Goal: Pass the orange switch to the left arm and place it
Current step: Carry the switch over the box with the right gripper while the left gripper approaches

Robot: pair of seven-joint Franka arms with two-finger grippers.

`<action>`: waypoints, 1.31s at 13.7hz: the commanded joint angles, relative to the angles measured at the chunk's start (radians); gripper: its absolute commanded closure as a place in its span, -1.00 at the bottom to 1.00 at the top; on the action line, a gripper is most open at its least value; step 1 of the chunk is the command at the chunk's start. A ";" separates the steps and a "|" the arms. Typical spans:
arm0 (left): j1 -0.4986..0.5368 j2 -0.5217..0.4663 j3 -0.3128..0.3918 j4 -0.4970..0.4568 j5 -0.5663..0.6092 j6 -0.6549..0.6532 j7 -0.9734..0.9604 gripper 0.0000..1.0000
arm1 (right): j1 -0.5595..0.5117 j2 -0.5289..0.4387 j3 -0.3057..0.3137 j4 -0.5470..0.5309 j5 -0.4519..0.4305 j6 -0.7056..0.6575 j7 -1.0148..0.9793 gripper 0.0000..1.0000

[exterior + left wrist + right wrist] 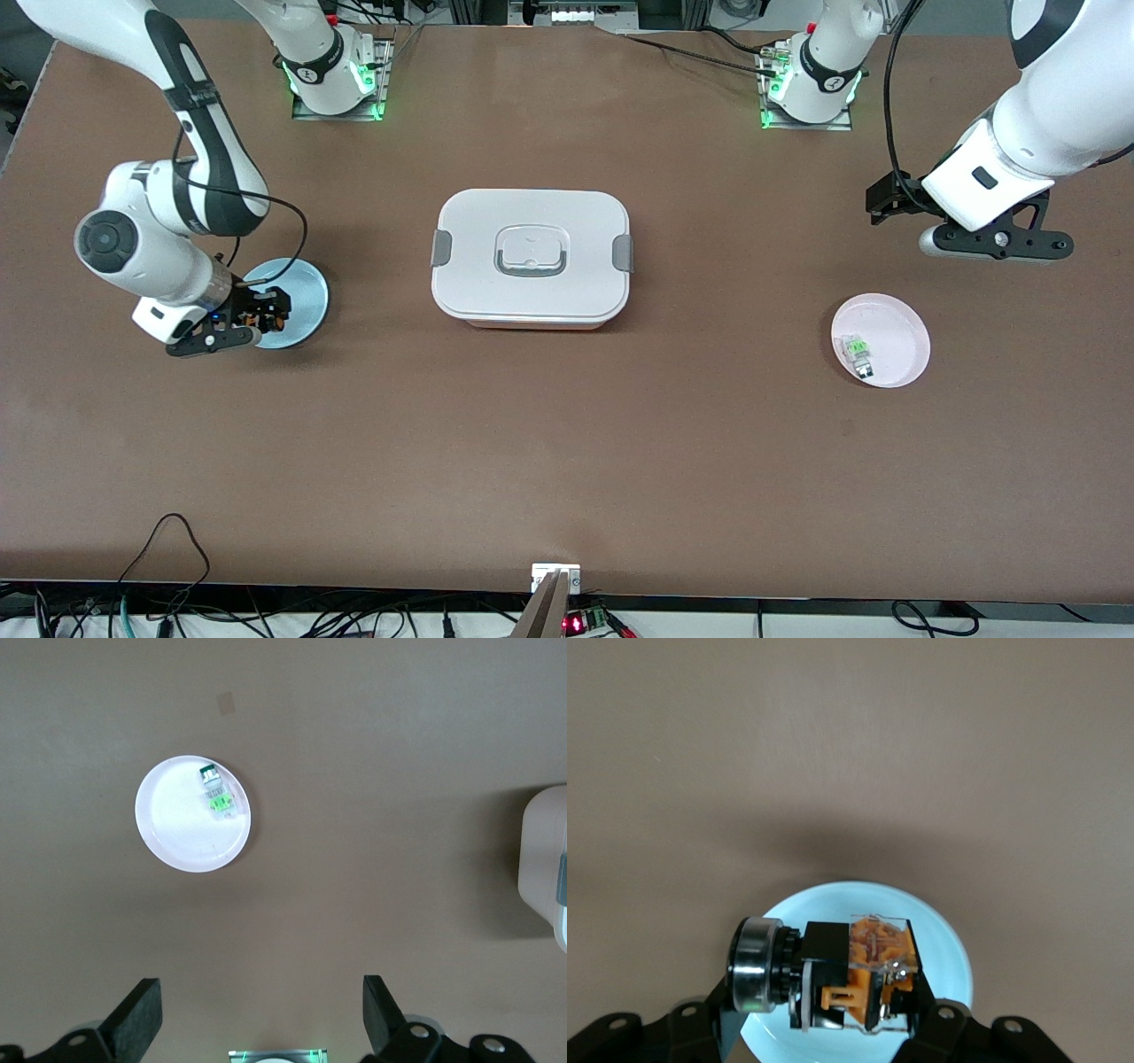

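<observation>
my right gripper (266, 319) clamps the orange switch (859, 979), well above the blue plate (301, 292); left gripper (261, 1023) waits, fingers wide apart.

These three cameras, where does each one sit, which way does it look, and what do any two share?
Front view: high across the table, facing both arms; box mid-table.
Left wrist view: on the left arm, looking down at the pink plate; open left hand at the edge.
Right wrist view: on the right arm, over the blue plate; right hand shut on the switch.
Front and left wrist views share the pink plate.
</observation>
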State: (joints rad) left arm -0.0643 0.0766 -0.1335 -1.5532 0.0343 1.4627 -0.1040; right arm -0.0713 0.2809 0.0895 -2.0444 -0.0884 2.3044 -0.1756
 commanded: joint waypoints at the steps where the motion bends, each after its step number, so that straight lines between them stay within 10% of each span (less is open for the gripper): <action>1: 0.003 0.008 -0.002 0.030 -0.088 -0.062 0.020 -1.00 | -0.004 -0.040 0.030 0.050 0.004 -0.034 -0.082 0.22; 10: 0.101 0.092 0.003 0.022 -0.345 -0.309 0.215 -1.00 | -0.002 -0.100 0.222 0.236 0.162 -0.069 -0.246 0.28; 18: 0.164 0.160 -0.005 -0.108 -1.041 -0.187 0.469 -1.00 | -0.001 -0.092 0.277 0.289 0.709 -0.068 -0.778 0.28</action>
State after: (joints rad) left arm 0.1058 0.2430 -0.1322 -1.6006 -0.8719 1.1976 0.3183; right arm -0.0633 0.1850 0.3377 -1.7806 0.4922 2.2564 -0.8570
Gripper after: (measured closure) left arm 0.000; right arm 0.278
